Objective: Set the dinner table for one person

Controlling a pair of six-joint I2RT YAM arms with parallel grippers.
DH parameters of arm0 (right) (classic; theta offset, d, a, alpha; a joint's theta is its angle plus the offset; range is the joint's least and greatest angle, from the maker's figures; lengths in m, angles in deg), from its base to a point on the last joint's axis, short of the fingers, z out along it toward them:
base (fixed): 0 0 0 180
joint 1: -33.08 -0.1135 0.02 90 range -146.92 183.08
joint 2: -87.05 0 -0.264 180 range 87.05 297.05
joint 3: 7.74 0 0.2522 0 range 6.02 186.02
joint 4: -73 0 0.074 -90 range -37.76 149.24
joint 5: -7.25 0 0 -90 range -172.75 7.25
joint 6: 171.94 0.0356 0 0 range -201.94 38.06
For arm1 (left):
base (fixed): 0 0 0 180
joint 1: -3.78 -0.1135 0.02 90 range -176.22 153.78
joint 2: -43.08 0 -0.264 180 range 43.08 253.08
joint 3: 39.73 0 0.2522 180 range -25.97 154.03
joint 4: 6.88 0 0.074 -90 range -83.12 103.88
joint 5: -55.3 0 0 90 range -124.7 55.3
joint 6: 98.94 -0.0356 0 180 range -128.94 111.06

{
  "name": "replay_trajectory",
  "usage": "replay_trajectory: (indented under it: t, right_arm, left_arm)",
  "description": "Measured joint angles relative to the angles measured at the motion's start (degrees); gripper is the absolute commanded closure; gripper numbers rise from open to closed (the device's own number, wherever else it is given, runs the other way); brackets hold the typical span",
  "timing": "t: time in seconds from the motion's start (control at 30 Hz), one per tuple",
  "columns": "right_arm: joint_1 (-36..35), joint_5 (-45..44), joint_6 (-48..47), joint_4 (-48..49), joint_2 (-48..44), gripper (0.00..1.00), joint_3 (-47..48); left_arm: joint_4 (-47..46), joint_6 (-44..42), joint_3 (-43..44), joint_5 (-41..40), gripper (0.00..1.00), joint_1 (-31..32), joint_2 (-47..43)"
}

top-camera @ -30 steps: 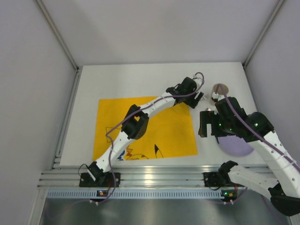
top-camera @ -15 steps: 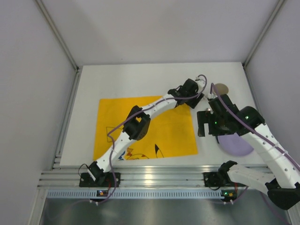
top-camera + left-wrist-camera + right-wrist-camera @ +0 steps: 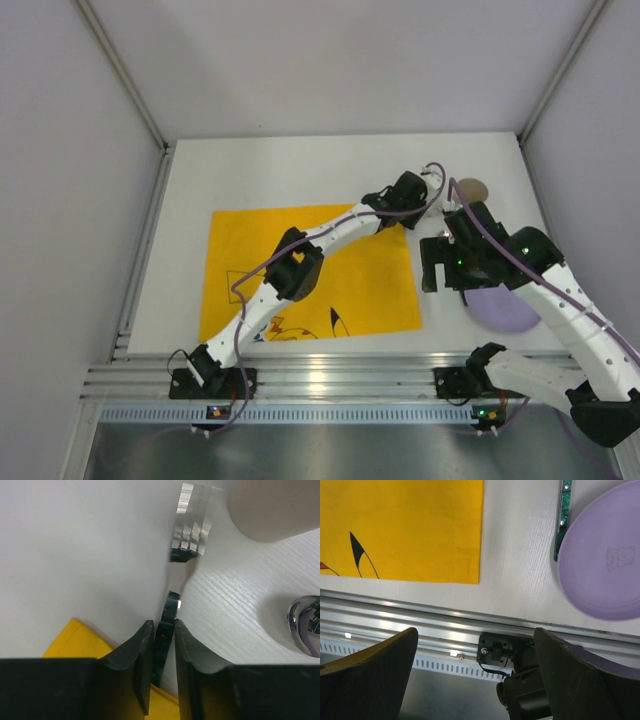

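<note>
White-shelled, hovers with right gripper (image 3: 477,680) spread wide above the dinner table's (image 3: 280,170) near edge beside the purple plate (image 3: 605,565), stretches left arm (image 3: 300,265) across the yellow placemat (image 3: 350,290), pinches the fork (image 3: 192,535) by its green handle in the left gripper (image 3: 162,625) short of the beige cup (image 3: 270,505), grey walls (image 3: 330,60) beyond.

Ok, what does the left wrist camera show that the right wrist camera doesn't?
Only the left wrist view: the left gripper shut on a green-handled fork, a beige round object and a shiny metal piece. Only the right wrist view: the open right gripper, a purple plate with a green-handled utensil beside it, and the aluminium rail. Both: the yellow placemat and the white dinner table.
</note>
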Motion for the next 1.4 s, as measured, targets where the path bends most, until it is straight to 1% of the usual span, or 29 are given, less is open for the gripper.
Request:
replay_trajectory:
  t: [0.03,0.07,0.13,0.3,0.37,0.5,0.7,0.77,0.83,0.97,1.07,1.13,1.2,1.27,1.33,1.4]
  right_arm:
    - [0.00,0.00,0.00,0.02,-0.04,0.00,-0.17]
    - [0.00,0.00,0.00,-0.11,-0.04,0.00,-0.26]
    - [0.02,0.00,0.00,-0.11,-0.11,0.00,-0.33]
    - [0.02,0.00,0.04,-0.11,-0.76,0.00,-0.83]
    - [0.02,0.02,0.04,-0.20,-0.92,0.00,-1.01]
    - [0.02,-0.04,0.22,-0.11,-1.40,0.00,-1.42]
    - [0.02,-0.13,0.20,0.48,-2.16,0.00,-2.60]
    - [0.04,-0.17,-0.02,1.20,-2.23,0.00,-3.30]
    - [0.11,-0.20,-0.55,2.56,-1.81,0.00,-4.20]
    - [2.16,0.70,-2.23,6.10,1.81,0.00,-4.70]
    - [5.25,2.54,-3.72,9.55,5.79,0.00,-4.57]
    - [6.78,4.13,-4.66,11.61,8.20,0.00,-4.13]
    - [7.43,5.27,-5.49,13.64,10.01,0.00,-3.58]
    - [7.78,6.78,-6.10,16.26,11.52,0.00,-3.43]
    - [8.00,8.37,-6.56,18.12,12.61,0.00,-3.61]
    - [8.17,10.23,-6.78,20.46,13.42,0.00,-4.44]
  left_arm:
    - [-0.09,0.13,0.04,0.26,0.93,0.00,0.11]
    - [-0.20,0.28,0.13,0.37,0.96,0.00,0.17]
    - [-0.37,0.81,0.22,0.15,1.00,-0.02,0.22]
    - [-0.76,4.24,0.31,0.15,1.00,-0.63,0.24]
    - [-1.62,8.02,0.28,0.55,1.00,-1.16,0.26]
    - [-8.66,17.86,-2.91,4.48,1.00,-2.23,0.11]
    - [-19.67,35.80,-5.40,12.48,1.00,-4.52,0.00]
    - [-21.68,39.41,-5.70,13.97,1.00,-5.31,-0.90]
    - [-22.18,40.96,-7.54,14.75,1.00,-6.10,-2.54]
    - [-18.97,39.32,-16.96,13.84,1.00,-9.51,-15.65]
    - [-13.55,34.97,-26.80,9.97,1.00,-12.09,-28.87]
    - [-10.43,30.84,-34.49,4.68,1.00,-13.94,-39.15]
    - [-5.31,27.32,-41.75,-1.29,1.00,-15.37,-49.48]
    - [-0.81,25.09,-47.74,-7.19,1.00,-15.93,-58.03]
    - [4.28,24.26,-53.62,-12.20,1.00,-16.39,-65.40]
    - [9.40,24.48,-58.12,-15.61,1.00,-17.07,-69.96]
